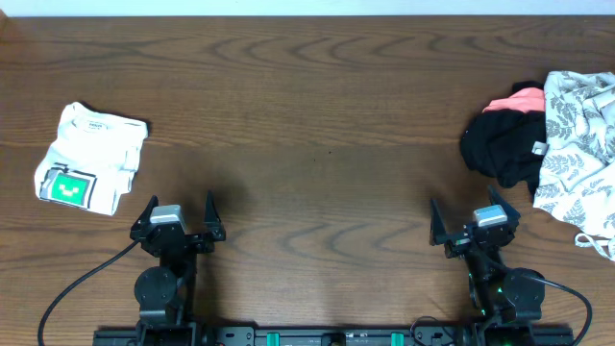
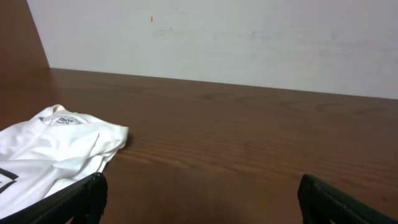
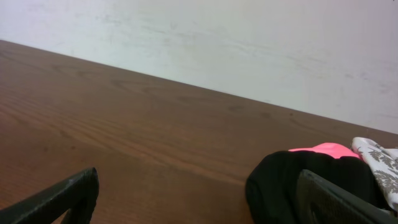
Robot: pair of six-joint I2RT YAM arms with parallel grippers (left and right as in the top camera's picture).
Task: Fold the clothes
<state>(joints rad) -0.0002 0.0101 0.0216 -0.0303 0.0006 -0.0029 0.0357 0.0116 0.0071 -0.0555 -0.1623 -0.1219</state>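
The clothes lie in a crumpled pile at the table's right edge. In it a black garment (image 1: pixel 502 144) with a small white tag lies bunched against a pink piece (image 1: pixel 516 99) and a white leaf-patterned cloth (image 1: pixel 580 142). My right gripper (image 1: pixel 464 217) stands open just in front of the pile, apart from it. In the right wrist view the black garment (image 3: pixel 283 183) shows behind the right finger (image 3: pixel 339 200), with nothing between the fingers. My left gripper (image 1: pixel 183 210) is open near the front left, and bare wood shows in its gap (image 2: pixel 201 200).
A folded white t-shirt (image 1: pixel 91 159) with a green print rests at the far left, and it also shows beside my left finger as the folded white t-shirt (image 2: pixel 53 149). The brown wooden table (image 1: pixel 317 125) ends at a pale wall behind.
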